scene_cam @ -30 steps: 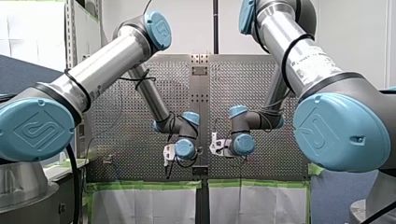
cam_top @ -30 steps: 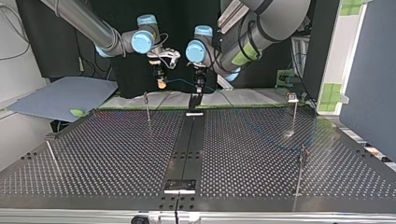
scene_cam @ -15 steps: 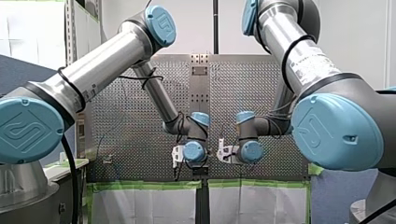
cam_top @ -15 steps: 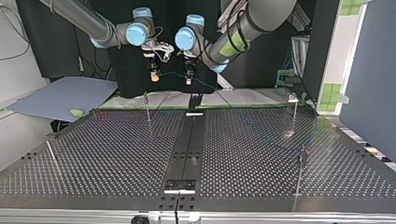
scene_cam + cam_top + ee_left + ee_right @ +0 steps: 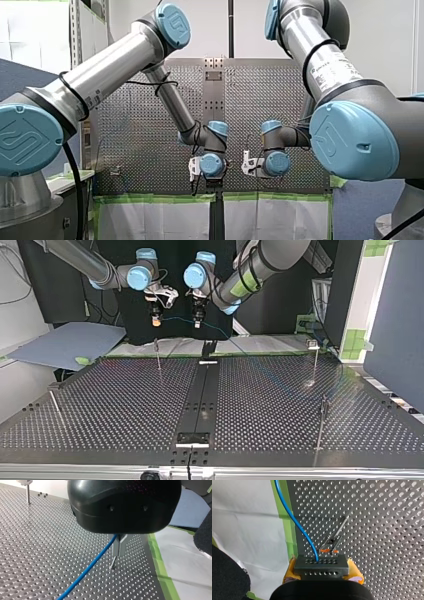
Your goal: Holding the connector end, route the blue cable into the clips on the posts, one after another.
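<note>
Two robot arms hang above the perforated tabletop (image 5: 125, 405), over the edge nearest their bases. My right gripper (image 5: 322, 570) is clenched on the connector (image 5: 322, 564), a small black block with rows of holes, squeezed between yellow pads (image 5: 355, 573). The blue cable (image 5: 85, 572) leaves the connector, curves across to my left gripper (image 5: 119, 551), whose metal fingers are closed around it, then trails down over the tabletop toward the top view's right edge, where it grows faint. The cable looks thin, light and limp, with a little springiness in its curve, so it likely sags and slips sideways unless kept lightly taut between the two holds. The rigid connector seems the safest place to grip, with a second hold a short way along to steer. A slim post (image 5: 333, 538) with an orange-marked clip stands on the tabletop under my right gripper, near the green tape (image 5: 288, 530) along that edge. More posts stand near the other edges, one (image 5: 316, 360) by the top view's right, well apart. The thin posts could snag the fingers or bend if struck.
</note>
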Controlling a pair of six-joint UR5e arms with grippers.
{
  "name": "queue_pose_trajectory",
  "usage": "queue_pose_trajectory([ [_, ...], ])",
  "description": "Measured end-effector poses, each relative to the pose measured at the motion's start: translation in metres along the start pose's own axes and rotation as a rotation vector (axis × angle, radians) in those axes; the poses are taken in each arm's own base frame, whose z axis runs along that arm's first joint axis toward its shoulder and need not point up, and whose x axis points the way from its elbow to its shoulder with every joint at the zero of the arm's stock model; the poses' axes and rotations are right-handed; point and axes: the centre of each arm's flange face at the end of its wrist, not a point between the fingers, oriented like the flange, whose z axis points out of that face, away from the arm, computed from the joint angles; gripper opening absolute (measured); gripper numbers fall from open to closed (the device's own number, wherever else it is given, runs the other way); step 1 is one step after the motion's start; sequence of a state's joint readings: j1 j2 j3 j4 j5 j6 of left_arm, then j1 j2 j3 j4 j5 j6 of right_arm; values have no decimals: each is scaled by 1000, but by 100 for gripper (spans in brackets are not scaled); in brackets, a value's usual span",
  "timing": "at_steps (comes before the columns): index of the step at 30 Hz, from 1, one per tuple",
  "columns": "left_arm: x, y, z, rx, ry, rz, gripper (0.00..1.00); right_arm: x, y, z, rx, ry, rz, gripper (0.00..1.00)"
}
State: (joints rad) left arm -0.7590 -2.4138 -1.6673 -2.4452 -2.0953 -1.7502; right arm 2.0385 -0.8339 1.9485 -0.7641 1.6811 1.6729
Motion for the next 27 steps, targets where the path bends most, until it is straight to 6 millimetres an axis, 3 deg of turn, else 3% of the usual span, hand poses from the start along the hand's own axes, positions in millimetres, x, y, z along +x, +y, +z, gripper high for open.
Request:
queue_pose_trajectory([
  [7,29,2,-1,1,44,42,0,-1,11,1,-23,-1,-12,0],
  [14,51,-11,0,10,82,81,0,2,21,5,-46,12,-56,0],
  [21,40,-36,8,11,46,64,0,1,31,14,-42,48,-45,0],
  [27,26,-55,13,7,2,31,0,-21,42,23,-36,49,-43,0],
])
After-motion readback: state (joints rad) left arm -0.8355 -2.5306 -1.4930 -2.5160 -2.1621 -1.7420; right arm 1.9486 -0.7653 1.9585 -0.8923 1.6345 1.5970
